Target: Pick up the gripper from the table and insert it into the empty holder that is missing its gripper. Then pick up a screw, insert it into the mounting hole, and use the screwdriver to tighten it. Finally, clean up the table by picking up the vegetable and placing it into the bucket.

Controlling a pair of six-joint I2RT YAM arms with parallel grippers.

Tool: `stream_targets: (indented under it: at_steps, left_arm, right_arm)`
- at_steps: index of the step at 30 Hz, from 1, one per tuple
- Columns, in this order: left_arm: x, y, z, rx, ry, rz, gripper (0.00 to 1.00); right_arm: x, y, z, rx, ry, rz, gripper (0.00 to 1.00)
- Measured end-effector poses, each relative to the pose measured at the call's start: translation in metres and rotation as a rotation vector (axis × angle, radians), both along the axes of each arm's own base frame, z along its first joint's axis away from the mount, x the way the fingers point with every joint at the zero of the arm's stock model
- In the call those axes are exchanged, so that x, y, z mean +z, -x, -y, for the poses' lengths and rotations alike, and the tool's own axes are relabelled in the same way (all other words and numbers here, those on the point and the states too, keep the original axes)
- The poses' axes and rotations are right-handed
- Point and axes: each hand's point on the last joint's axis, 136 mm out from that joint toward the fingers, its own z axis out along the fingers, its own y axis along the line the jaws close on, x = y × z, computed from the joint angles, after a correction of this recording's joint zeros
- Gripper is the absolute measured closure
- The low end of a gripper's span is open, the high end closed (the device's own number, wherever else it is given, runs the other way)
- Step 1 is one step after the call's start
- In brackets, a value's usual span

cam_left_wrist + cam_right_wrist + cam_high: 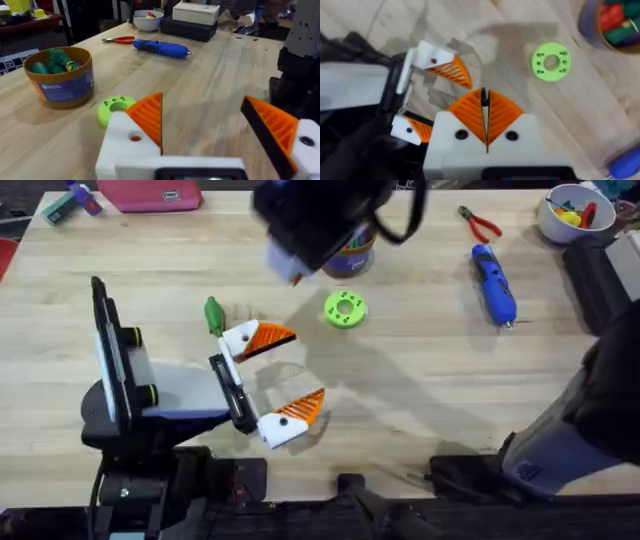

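Left gripper [268, 380] rests low over the desk [420, 400] with its white-and-orange fingers spread apart, nothing between them. Right gripper [485, 107] hangs raised near the far middle, its two orange pads pressed together on a small dark screw. Just beyond the left gripper's far finger lies the green vegetable [213, 315], close beside it. To the right of that sits a lime-green disc [345, 309], with the bucket [61, 77] farther back. Far right, the blue screwdriver [494, 283] lies well apart from both grippers, beside red-handled pliers [480, 223].
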Motion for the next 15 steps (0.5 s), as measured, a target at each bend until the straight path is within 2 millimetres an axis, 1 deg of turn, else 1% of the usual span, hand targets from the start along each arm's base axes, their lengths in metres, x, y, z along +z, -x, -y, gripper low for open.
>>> stream_targets:
  at_steps: [4,7,11,15]
  left_arm:
    - [0.000,0.000,0.000,0.000,0.000,0.000,0.016]
    - [0.000,0.000,0.000,0.000,0.000,0.000,0.015]
    - [0.000,0.000,0.000,0.000,0.000,0.000,0.015]
    - [0.000,0.000,0.000,0.000,0.000,0.000,0.015]
  right_arm:
    - [-0.003,0.019,-0.023,0.168,0.008,0.034,0.995]
    - [-0.003,0.027,-0.032,0.255,0.012,0.054,0.995]
    - [-0.007,0.032,-0.039,0.329,0.024,0.067,0.995]
    - [-0.014,0.032,-0.050,0.392,0.033,0.083,0.995]
